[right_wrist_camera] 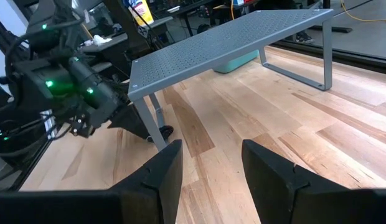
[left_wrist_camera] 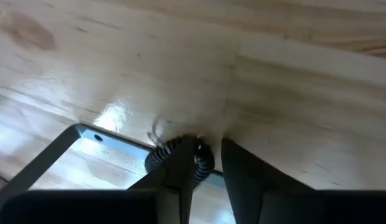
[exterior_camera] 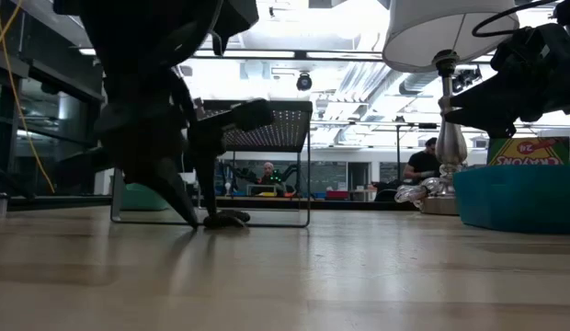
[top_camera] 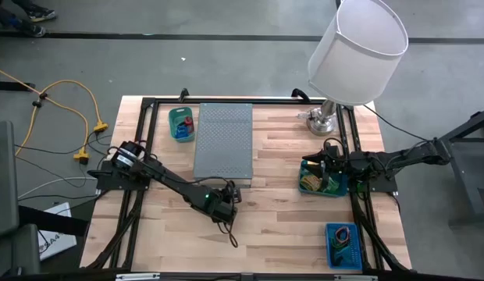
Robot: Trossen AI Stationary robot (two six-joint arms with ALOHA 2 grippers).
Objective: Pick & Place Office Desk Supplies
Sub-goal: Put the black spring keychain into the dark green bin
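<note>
A dark coiled band lies on the wooden table just in front of the grey perforated stand, by one of its legs. My left gripper points steeply down at the band, fingertips at the table and fingers nearly together. My right gripper waits at the table's right side, open with nothing between its fingers, above a teal tray that holds a yellow-green packet. My left gripper has part of the coiled band between its two fingers, close to their tips. The rest of the loop shows on the outer side of one finger. The fingers come from above, slanting down. The band rests on the table.
The stand's metal leg frame runs close beside my left fingers. A teal bin sits at the far left and a blue tray with small items at the near right. A white-shaded lamp stands far right. Bare wood lies between the arms.
</note>
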